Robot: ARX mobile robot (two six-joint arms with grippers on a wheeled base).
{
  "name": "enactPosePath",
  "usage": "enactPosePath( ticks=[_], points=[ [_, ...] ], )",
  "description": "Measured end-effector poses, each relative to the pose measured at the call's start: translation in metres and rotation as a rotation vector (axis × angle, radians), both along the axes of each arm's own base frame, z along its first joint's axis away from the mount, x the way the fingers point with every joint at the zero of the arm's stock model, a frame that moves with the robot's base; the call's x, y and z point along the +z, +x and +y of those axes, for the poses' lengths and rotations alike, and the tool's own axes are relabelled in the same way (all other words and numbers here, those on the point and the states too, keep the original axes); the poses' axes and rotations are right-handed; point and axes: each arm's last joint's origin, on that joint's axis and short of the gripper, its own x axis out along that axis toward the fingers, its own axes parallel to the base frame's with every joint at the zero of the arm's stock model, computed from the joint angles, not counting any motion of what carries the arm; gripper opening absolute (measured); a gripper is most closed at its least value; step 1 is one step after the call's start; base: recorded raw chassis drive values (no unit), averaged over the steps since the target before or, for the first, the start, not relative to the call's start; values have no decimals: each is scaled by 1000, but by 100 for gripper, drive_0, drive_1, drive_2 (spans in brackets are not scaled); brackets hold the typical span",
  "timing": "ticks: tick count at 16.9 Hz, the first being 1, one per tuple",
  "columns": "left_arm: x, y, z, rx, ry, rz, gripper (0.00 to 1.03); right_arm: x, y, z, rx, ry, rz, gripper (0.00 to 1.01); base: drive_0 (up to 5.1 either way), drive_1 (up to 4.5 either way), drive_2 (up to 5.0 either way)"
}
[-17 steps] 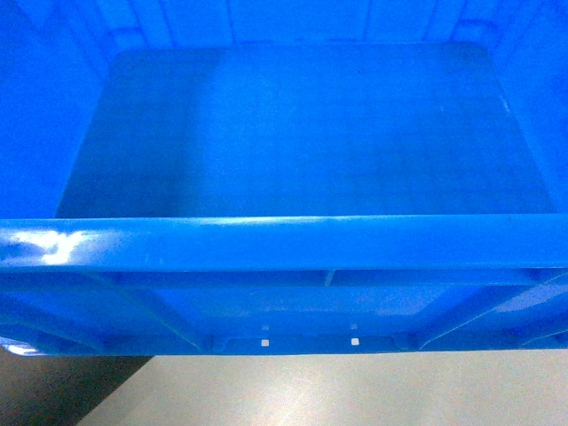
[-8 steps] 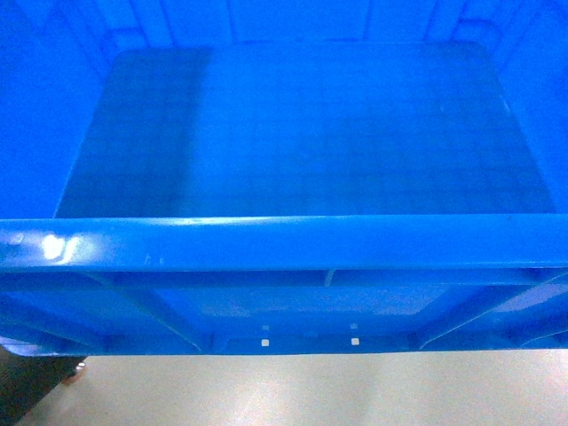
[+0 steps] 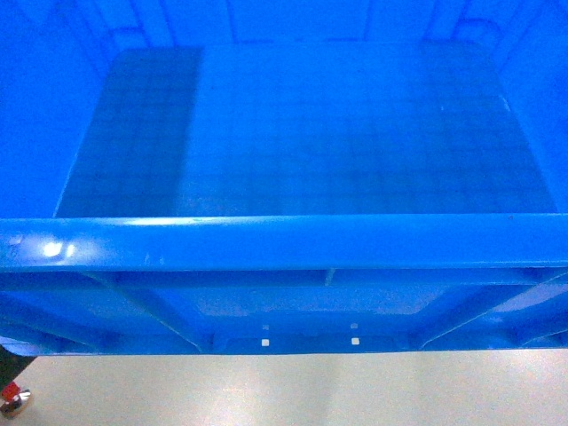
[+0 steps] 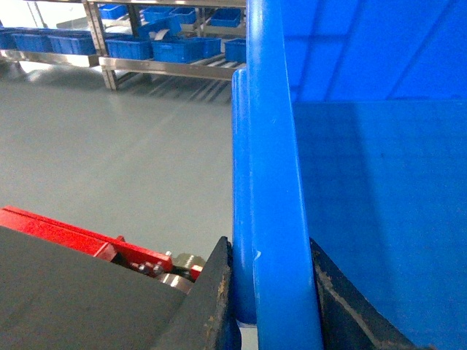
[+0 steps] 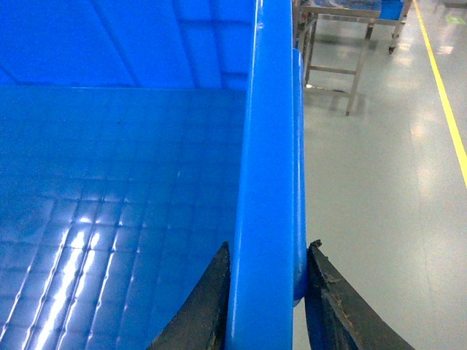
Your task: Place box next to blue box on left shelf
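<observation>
While both grippers clamp box (image 3: 302, 133) rim, no writing legible

The box (image 3: 302, 133) rests on no surface; each hand pinches a side rim: the left hand (image 4: 270, 292) and the right hand (image 5: 266, 292). Beyond the left hand, across bare grey floor (image 4: 109, 160), stands a metal shelf (image 4: 168, 67) carrying small blue bins (image 4: 157, 48). Just beside that hand lies a red frame (image 4: 80, 237). Past the right hand, a metal table (image 5: 343, 36) stands on the floor near a yellow line (image 5: 444, 95).
</observation>
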Motion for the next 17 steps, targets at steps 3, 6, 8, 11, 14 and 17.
enactPosePath(
  ticks=[3, 6, 8, 11, 14, 17],
  points=[
    [0, 0, 0, 0, 0, 0, 21, 0, 0, 0, 0, 0, 0, 21, -160, -160, -160],
    [0, 0, 0, 0, 0, 0, 21, 0, 0, 0, 0, 0, 0, 21, -169, -169, -169],
    [0, 0, 0, 0, 0, 0, 21, 0, 0, 0, 0, 0, 0, 21, -154, -154, -154],
    [0, 0, 0, 0, 0, 0, 21, 0, 0, 0, 0, 0, 0, 21, -143, -143, -143],
    [0, 0, 0, 0, 0, 0, 21, 0, 0, 0, 0, 0, 1, 21, -163, -163, -163],
    [0, 0, 0, 0, 0, 0, 21, 0, 0, 0, 0, 0, 0, 21, -111, -55, -166]
  ],
)
